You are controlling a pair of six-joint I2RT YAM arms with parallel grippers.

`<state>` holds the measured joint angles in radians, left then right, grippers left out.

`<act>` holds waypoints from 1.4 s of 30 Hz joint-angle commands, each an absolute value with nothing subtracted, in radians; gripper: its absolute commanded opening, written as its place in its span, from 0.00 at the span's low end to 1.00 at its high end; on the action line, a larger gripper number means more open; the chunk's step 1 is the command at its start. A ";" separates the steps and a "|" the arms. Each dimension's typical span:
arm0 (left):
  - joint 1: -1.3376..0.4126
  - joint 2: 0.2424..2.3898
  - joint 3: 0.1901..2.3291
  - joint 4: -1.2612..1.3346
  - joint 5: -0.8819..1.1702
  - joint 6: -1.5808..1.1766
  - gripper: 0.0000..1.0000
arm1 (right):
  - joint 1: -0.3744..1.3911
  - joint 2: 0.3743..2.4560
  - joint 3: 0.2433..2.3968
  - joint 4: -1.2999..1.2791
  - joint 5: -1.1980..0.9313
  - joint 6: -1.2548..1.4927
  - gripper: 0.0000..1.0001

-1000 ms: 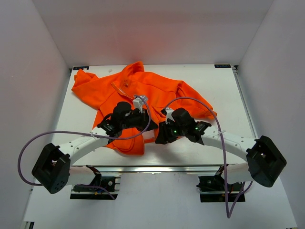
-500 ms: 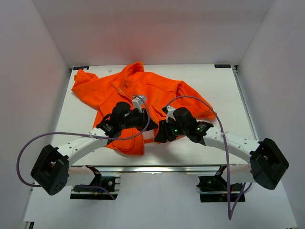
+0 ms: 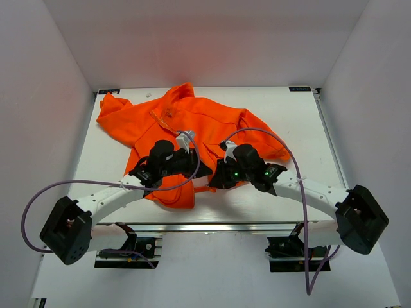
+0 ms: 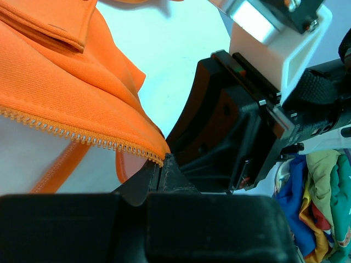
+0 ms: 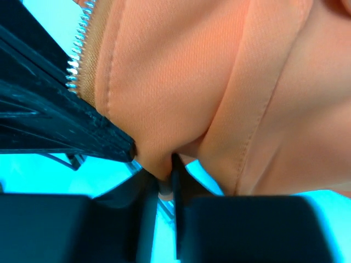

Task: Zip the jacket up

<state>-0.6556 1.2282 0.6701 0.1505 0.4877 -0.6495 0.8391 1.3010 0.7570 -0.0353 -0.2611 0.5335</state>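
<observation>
Lying crumpled on the white table (image 3: 308,122), the jacket (image 3: 192,119) looks soft, light and floppy. The left gripper (image 4: 162,171) is clenched on the zipper tape (image 4: 77,132) at its bottom end. The right gripper (image 5: 164,174) pinches a fabric fold beside zipper teeth. These stiffer edges seem the best hold.

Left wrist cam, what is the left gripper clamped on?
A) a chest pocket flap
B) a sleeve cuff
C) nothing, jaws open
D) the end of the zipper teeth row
D: in the left wrist view the left gripper has its jaws shut right where the row of zipper teeth ends on the edge of the orange jacket.
</observation>
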 commanded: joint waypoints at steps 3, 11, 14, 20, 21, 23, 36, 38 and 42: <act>-0.655 1.164 0.660 0.178 0.497 -0.667 0.00 | 0.842 1.316 0.764 0.020 -0.304 0.523 0.14; -0.655 1.154 0.664 0.183 0.476 -0.706 0.00 | 0.842 1.328 0.767 0.006 -0.318 0.514 0.40; -0.655 1.158 0.649 0.215 0.486 -0.725 0.00 | 0.842 1.327 0.764 0.015 -0.307 0.522 0.38; -0.655 1.155 0.641 0.212 0.471 -0.736 0.00 | 0.842 1.321 0.756 0.008 -0.298 0.528 0.00; -0.655 1.154 0.644 0.206 0.462 -0.735 0.00 | 0.842 1.319 0.756 0.002 -0.299 0.526 0.00; -0.653 1.147 0.653 0.181 0.427 -0.733 0.00 | 0.842 1.310 0.749 0.002 -0.308 0.520 0.00; -0.655 1.158 0.788 -0.249 0.259 -0.637 0.89 | 0.828 1.223 0.749 -0.159 -0.259 0.474 0.00; -0.655 1.135 0.778 -0.331 0.227 -0.640 0.98 | 0.813 1.236 0.747 -0.193 -0.253 0.480 0.00; -0.655 1.115 0.715 -0.454 0.227 -0.664 0.98 | 0.779 1.243 0.716 -0.201 -0.278 0.472 0.00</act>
<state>-0.6559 1.1542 0.7513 -0.2905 0.2592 -0.6628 0.8001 1.2411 0.7235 -0.1669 -0.2710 0.4889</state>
